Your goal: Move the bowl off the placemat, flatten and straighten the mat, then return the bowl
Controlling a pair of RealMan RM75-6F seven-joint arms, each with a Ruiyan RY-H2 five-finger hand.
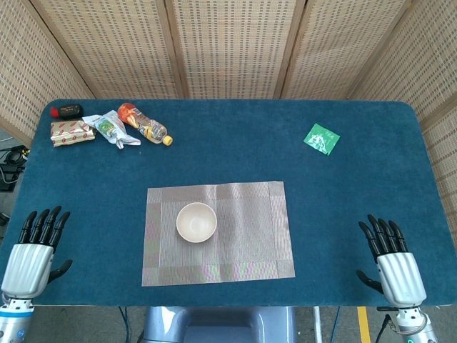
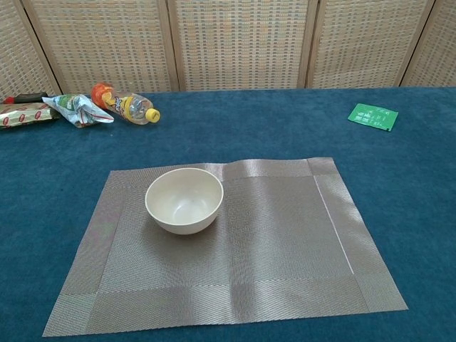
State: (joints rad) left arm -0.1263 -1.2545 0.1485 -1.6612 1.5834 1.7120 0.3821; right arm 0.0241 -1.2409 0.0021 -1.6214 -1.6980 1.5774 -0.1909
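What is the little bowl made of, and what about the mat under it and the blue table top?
The bowl looks like smooth matte cream plastic or ceramic; which one is unclear. The placemat seems to be woven vinyl or fiber, since fine ribbed threads shimmer grey-brown. The table appears covered in blue felt or short carpet, fuzzy and dull with no shine.

My head camera looks steeply down from high above, taking in the whole table (image 1: 371, 179) from the screens at the far edge to my near edge, where my left hand (image 1: 30, 256) and right hand (image 1: 397, 270) show in the bottom corners. My chest camera sits lower and nearer, facing forward across the table top toward the screens. Both views share the placemat (image 2: 285, 235), the bowl (image 2: 184, 200), the bottle (image 2: 122, 104) and the green packet (image 2: 372, 116).
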